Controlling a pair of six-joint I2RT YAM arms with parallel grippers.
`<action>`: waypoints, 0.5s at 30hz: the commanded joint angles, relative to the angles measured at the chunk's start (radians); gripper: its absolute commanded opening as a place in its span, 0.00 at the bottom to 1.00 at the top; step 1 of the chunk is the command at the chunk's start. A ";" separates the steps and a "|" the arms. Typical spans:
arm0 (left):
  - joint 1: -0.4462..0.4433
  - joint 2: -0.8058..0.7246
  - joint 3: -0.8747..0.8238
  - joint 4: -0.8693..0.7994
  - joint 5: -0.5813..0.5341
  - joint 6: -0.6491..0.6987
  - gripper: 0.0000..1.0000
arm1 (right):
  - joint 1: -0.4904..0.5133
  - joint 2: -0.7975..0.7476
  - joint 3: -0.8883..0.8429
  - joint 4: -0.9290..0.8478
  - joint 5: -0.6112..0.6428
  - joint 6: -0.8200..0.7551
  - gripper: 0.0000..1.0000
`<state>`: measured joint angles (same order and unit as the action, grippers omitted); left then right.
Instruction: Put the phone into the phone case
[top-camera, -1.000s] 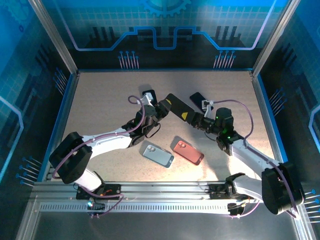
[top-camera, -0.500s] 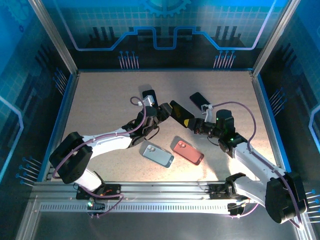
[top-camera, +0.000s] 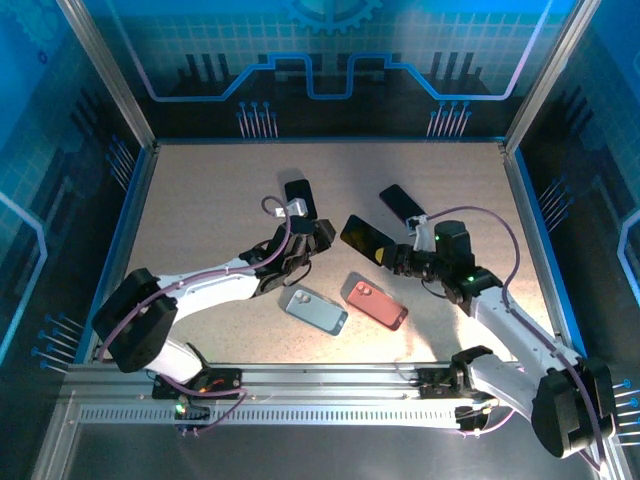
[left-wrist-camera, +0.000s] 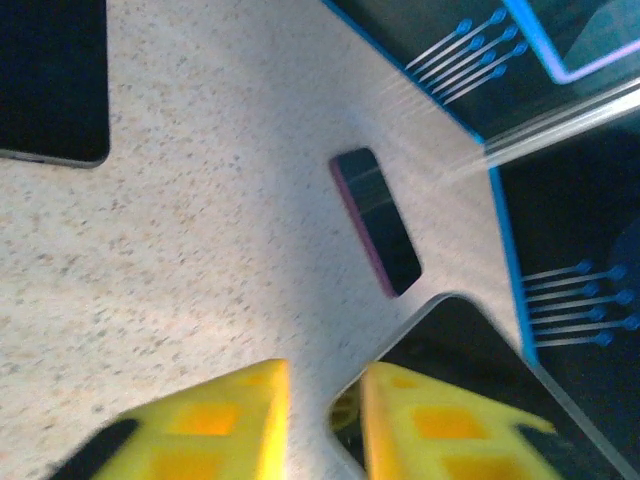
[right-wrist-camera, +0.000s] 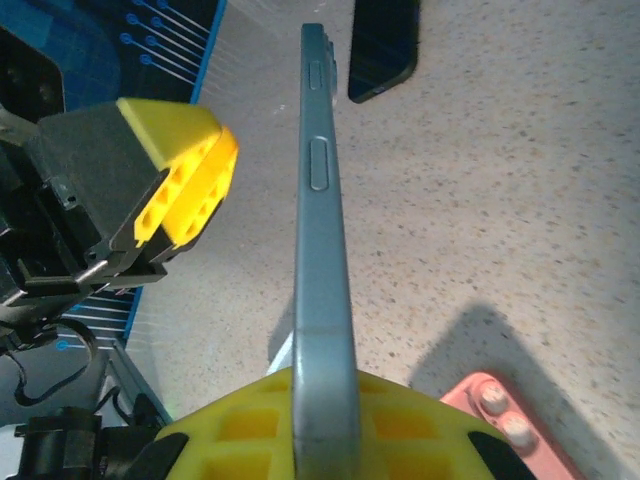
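Nearest the arm bases, two cases lie flat on the table, side by side but apart: a blue-grey case and a pink case. Both show their camera-cutout backs, so either probably has to be turned over before anything can go in. Which one is meant cannot be told, though the bluish frame seen in the right wrist view suggests the blue-grey one.

Just beyond them, the right gripper is clamped on the phone. It pinches one short end so that the slab is tilted with its dark screen turned up, lifted off the table, with the side buttons facing the wrist camera. That hold leaves both broad faces free, probably so the other arm can take or steady the body.

The left gripper hovers just beside the phone's free end. Its jaws are only narrowly parted and nothing sits between them. Bare table shows through the gap in the left wrist view.

Room is tight here: both sets of fingers crowd the same spot, and the pink case lies close under the right wrist.

Farther back, a second phone and a third phone lie flat. Bare table runs beyond them to the blue rim and back wall.
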<state>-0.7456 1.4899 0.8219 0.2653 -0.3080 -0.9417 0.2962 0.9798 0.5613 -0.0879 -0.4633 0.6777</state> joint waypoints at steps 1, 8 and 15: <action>-0.010 -0.029 -0.005 -0.152 0.084 0.083 0.16 | -0.030 -0.072 0.055 -0.181 0.048 -0.075 0.00; -0.050 0.084 0.068 -0.253 0.311 0.172 0.00 | -0.095 -0.107 0.077 -0.344 -0.006 -0.112 0.00; -0.119 0.206 0.143 -0.249 0.423 0.183 0.00 | -0.146 -0.147 0.073 -0.404 -0.007 -0.146 0.00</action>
<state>-0.8429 1.6623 0.9134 0.0467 0.0273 -0.7959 0.1730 0.8677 0.5976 -0.4557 -0.4480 0.5671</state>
